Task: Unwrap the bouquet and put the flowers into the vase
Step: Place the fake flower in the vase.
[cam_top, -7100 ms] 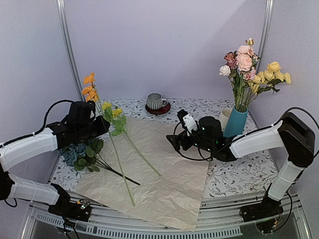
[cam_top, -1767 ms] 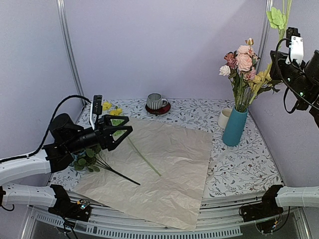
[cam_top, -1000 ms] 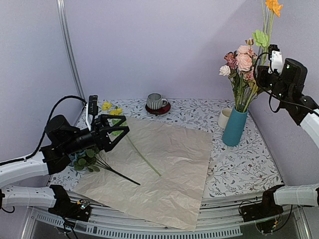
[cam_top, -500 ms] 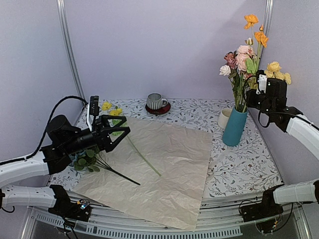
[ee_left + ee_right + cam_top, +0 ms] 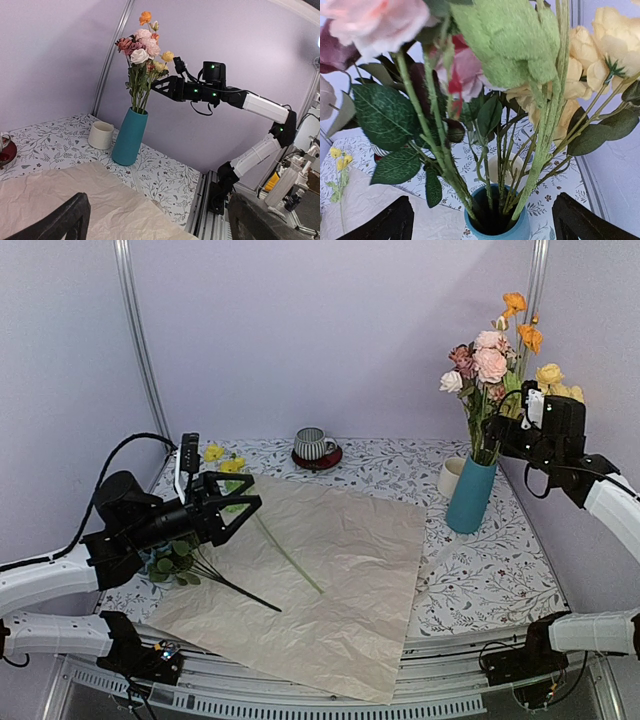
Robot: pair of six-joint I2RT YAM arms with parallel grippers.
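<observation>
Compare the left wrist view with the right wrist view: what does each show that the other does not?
Only the left wrist view: the whole right arm reaching to the flowers, the orange bloom on top, and the teal vase from rim to base. Only the right wrist view: the vase mouth from above, where the green stems go in, plus a yellow-flowered sprig lying by the crinkled paper. Both: the vase, the cream mug, the paper and the patterned tablecloth.
</observation>
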